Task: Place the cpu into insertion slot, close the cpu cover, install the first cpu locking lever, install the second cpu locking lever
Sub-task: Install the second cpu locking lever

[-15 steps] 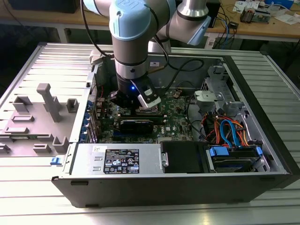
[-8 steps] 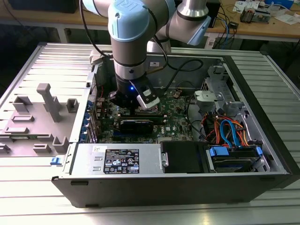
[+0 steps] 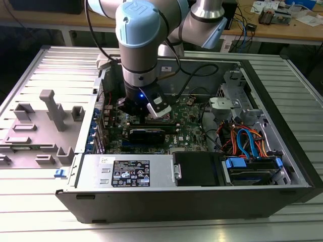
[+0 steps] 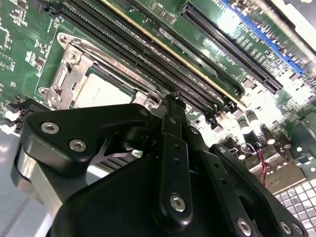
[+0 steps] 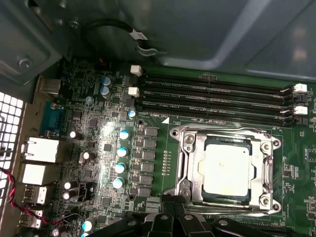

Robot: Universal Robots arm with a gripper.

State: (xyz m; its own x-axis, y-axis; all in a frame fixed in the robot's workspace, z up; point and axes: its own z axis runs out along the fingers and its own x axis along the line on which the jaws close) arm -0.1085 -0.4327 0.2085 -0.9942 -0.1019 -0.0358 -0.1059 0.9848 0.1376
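Motherboard (image 5: 98,163): cpu (image 5: 226,170) seated, cover (image 5: 185,163) closed.

Matt silvery metal cpu (image 5: 226,170), shiny metal cpu cover (image 5: 187,163), seemingly black plastic tool (image 4: 170,148).

The cpu (image 5: 226,170) has a pale silvery-grey top inside the silver cpu cover (image 5: 182,163), on the green motherboard (image 5: 163,163) with black memory slots (image 5: 212,98), and the gripper (image 4: 170,113) is black.
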